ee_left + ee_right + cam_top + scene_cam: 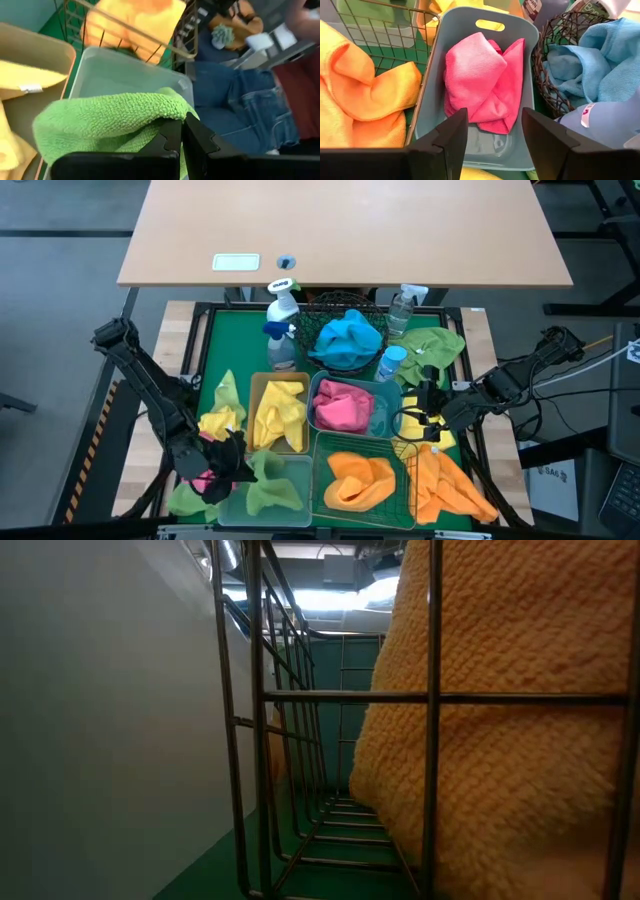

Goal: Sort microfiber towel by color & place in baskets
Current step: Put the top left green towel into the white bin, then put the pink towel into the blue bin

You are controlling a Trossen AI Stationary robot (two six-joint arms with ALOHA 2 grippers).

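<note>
My left gripper (232, 463) is at the near left, shut on a green towel (110, 120) at the pale-green bin (283, 502). My right gripper (492, 131) is open and empty, hovering at the right end of the teal bin (318, 412), which holds a pink towel (482, 85). Yellow towels lie in the amber bin (254, 398). An orange towel (360, 480) fills the green wire basket (410, 480). Blue towels (348, 338) sit in the black mesh basket (545, 75). In the low view, the orange towel (500, 740) shows behind the basket wires. My left gripper pinches the green towel between its two fingers at a bunched corner (176, 114), right at the fingertips (170, 137). The towel spreads out ahead of the fingers over the pale-green bin (125, 75). I cannot tell whether its far part rests in the bin.
Loose towels lie around the bins: yellow (222, 418) and green (185, 500) at the left, pink (205, 480) under the left gripper, green (435, 348) at the far right, orange (450, 490) at the near right. Spray bottles (283, 305) (402, 305) (390, 362) stand by the mesh basket. A person's legs (235, 100) are near the table's edge.
</note>
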